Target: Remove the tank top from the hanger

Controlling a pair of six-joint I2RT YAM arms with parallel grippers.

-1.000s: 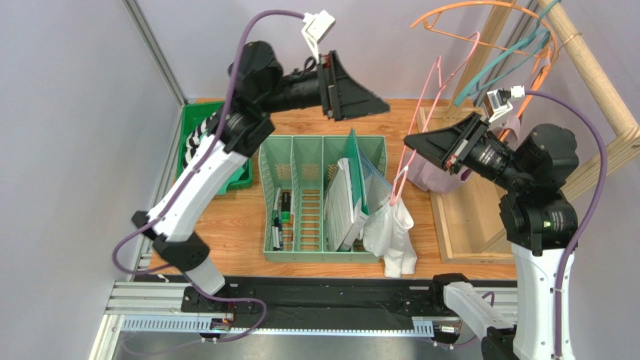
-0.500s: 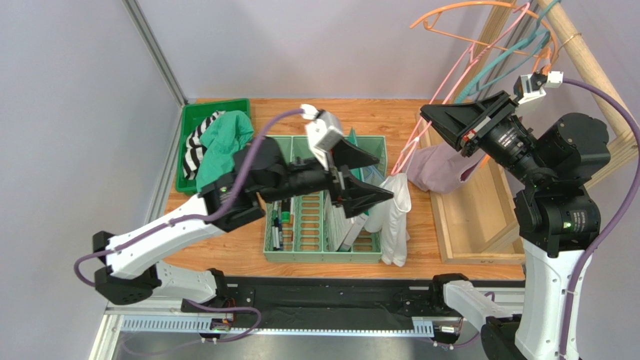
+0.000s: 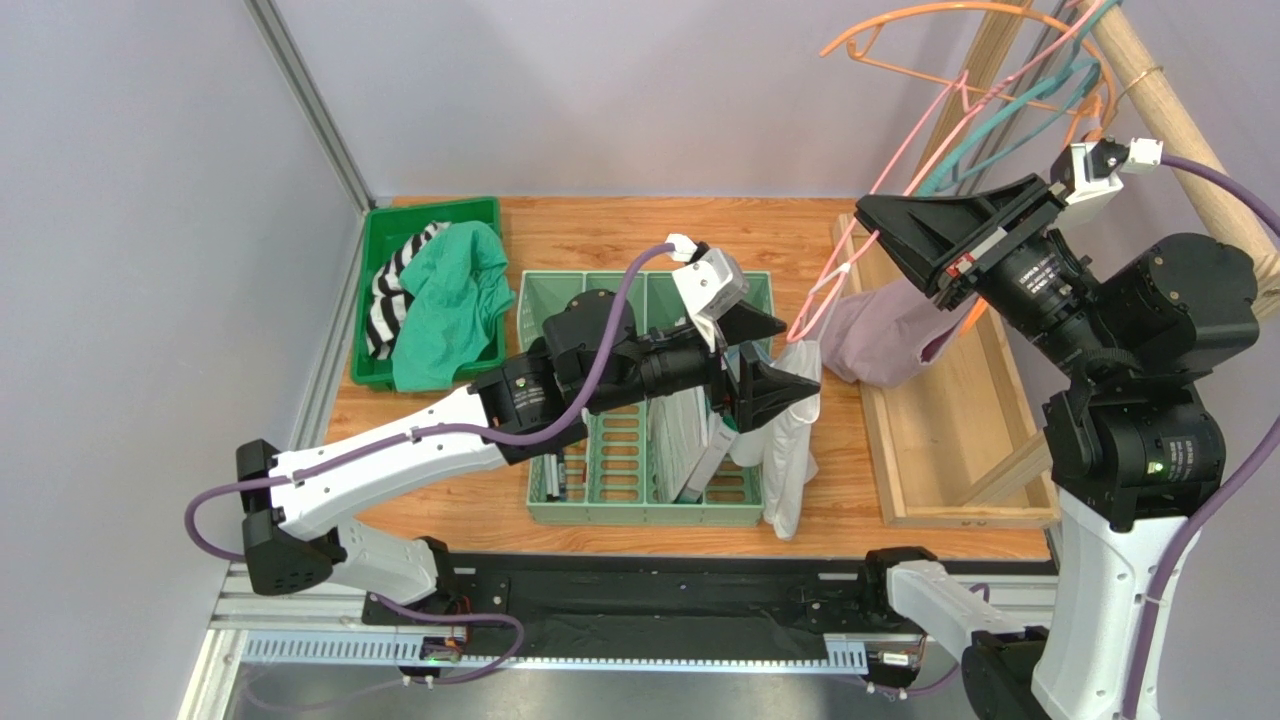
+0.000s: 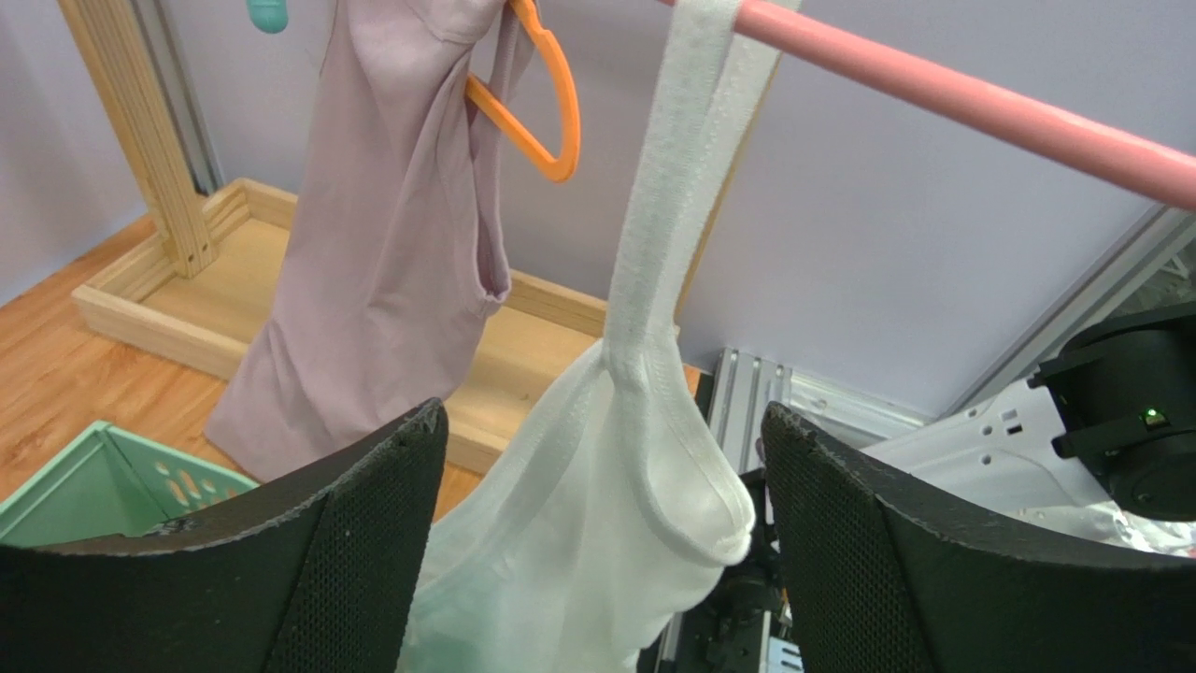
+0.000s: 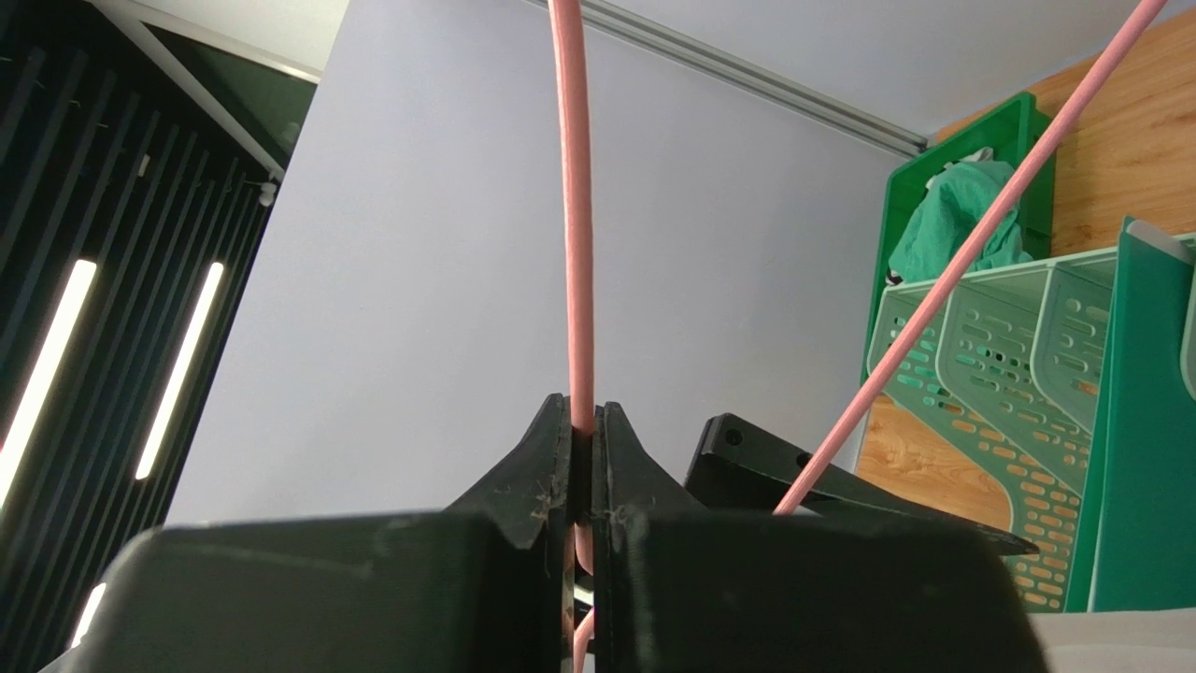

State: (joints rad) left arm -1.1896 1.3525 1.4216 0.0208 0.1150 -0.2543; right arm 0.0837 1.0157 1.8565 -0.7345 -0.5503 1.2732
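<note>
Tank top (image 4: 618, 519), white, hangs by a strap from the pink hanger (image 4: 983, 119), right between the left pincer's (image 4: 604, 417) fingers (image 4: 351, 533). They stand wide apart, one on each side of the cloth, with no grip on it. Beyond that pincer and to its left, a lilac top (image 4: 379, 253) hangs on an orange hanger (image 4: 555, 112). A green rack (image 4: 127, 484) shows at its lower left. Above the tank top, the right pincer (image 5: 586, 428) is clamped tight on the pink hanger's thin rod, which runs straight up out of its jaws.
</note>
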